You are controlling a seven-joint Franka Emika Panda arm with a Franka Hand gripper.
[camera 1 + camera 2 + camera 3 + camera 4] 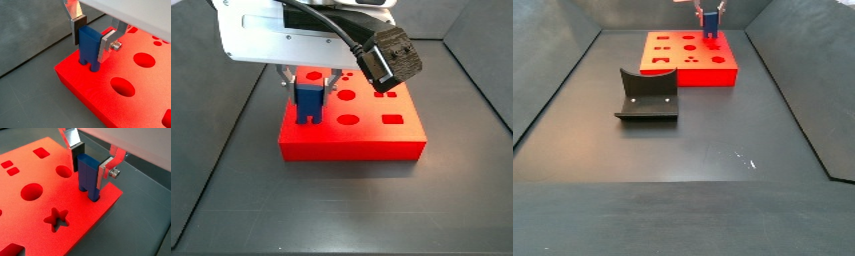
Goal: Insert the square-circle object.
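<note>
The square-circle object (90, 47) is a tall bright-blue peg with two short prongs, and it stands upright. It also shows in the other wrist view (88, 175). My gripper (93, 36) is shut on its upper part, with a dark pad on one side and a silver plate on the other. The prongs meet the top of the red block (100, 87) close to one corner; I cannot tell whether they enter a hole. In both side views the peg (307, 102) (710, 22) stands on the block (352, 142) (691, 62) under the gripper (307, 85).
The red block's top has round, square and star-shaped holes (57, 218). The dark fixture (647, 95) stands on the dark floor in front of the block. Dark walls enclose the floor on all sides.
</note>
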